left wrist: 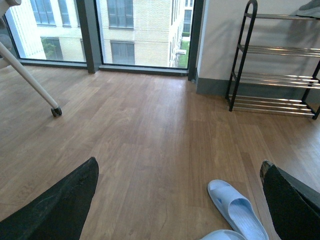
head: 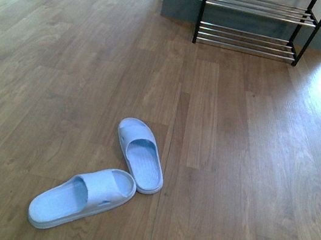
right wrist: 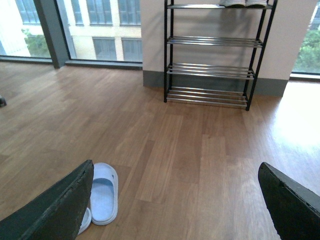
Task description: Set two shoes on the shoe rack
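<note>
Sandals lie on the floor, well apart from the shoe rack. The left gripper and right gripper are spread apart and empty, judged ready for pickup.

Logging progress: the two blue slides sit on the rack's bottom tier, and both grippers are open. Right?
No. In the front view the near slide and far slide lie on the floor, well short of the rack. The left gripper and right gripper are open.

Sunlit wood floor meets tall windows.
</note>
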